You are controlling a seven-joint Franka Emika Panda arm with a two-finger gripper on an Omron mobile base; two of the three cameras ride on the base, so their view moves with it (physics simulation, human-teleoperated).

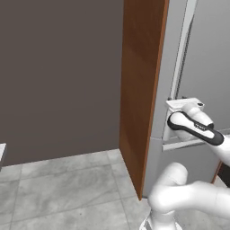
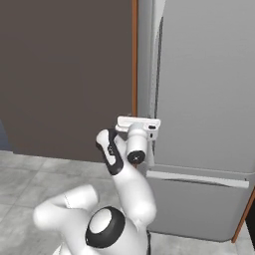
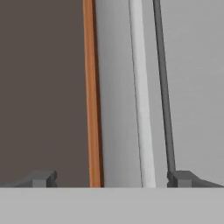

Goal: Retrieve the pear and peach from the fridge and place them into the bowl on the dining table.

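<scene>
The light-grey fridge (image 2: 204, 99) stands shut in front of me, its long vertical handle (image 3: 142, 100) running up the door's left edge and its lower drawer (image 2: 199, 204) below. My gripper (image 3: 111, 178) is open and faces the door, with the handle lined up between the two dark fingertips (image 3: 41, 178) but nearer the right one. In the base views the hand (image 1: 185, 108) hovers close to the handle (image 1: 179, 54) at mid-door height, empty. The pear, peach, bowl and dining table are out of view.
An orange-brown wooden panel (image 1: 141, 85) flanks the fridge on its left. Left of that runs a dark grey-brown wall (image 1: 58, 76) above a grey tiled floor (image 1: 63, 188). A pale object's edge (image 1: 2, 152) shows at the far left.
</scene>
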